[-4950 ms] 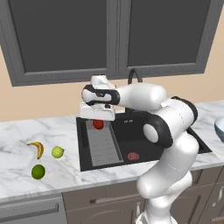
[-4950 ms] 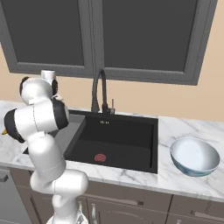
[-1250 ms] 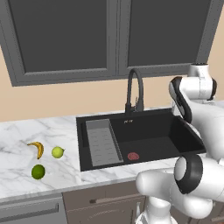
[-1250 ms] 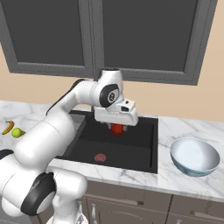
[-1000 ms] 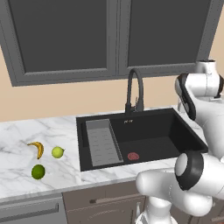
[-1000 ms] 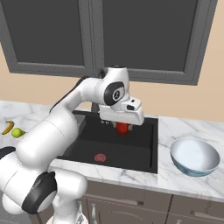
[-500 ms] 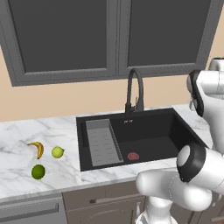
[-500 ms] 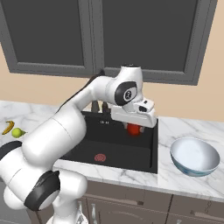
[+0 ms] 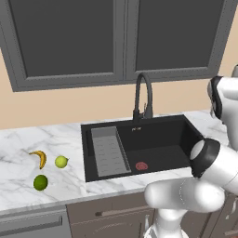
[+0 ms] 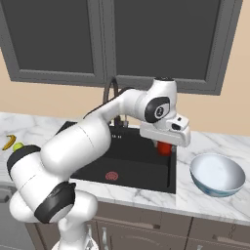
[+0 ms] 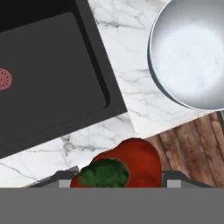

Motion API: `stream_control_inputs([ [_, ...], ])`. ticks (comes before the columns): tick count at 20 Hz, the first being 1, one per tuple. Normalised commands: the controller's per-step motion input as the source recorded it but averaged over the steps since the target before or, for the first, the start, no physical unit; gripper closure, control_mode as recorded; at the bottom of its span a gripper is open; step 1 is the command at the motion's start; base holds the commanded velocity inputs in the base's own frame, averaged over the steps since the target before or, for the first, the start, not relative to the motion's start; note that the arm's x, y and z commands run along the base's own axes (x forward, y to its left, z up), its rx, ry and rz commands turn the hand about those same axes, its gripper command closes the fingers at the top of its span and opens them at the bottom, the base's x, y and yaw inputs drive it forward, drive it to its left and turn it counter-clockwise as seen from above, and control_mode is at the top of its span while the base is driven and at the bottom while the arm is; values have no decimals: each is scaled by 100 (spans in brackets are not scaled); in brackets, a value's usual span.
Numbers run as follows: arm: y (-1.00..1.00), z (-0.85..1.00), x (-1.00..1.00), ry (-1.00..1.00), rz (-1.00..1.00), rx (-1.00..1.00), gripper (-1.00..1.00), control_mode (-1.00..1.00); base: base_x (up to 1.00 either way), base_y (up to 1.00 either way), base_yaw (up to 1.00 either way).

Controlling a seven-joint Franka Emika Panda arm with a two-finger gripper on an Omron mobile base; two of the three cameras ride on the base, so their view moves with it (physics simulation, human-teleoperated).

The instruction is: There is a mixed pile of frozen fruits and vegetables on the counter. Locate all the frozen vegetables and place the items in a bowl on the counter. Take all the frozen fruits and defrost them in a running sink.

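Carrying a round red vegetable with a green stem cap (image 11: 117,167), the white robot arm's gripper (image 10: 165,144) hangs over the right end of the black rectangular sink (image 10: 124,156), its jaws closed on the piece. Over the last second the arm has swung rightward from above the middle of the basin, bringing the red piece close to the round pale blue-white bowl (image 10: 218,175), which sits on the white marble table (image 10: 200,197) just right of the sink. From the hand view, the bowl lies ahead and to one side, not yet directly beneath the piece. This suggests the red piece is being treated as a vegetable, bound for the bowl. Three pieces remain near the table's left end: a curved yellow banana (image 9: 39,158), a yellow-green stemmed ball (image 9: 61,161) and a dark green ball (image 9: 41,182).
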Motion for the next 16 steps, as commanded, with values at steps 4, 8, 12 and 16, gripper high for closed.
stream_control_inputs([
  [4, -52, -17, 17, 0, -2, 4, 100, -100, 0, 0, 0],
  [8, -51, -16, 10, 2, -2, 5, 100, -100, 0, 0, 0],
  [12, -51, -20, 17, 1, 0, 9, 100, -100, 0, 0, 0],
  [16, -52, -17, 21, 0, 0, 9, 100, -100, 0, 0, 0],
])
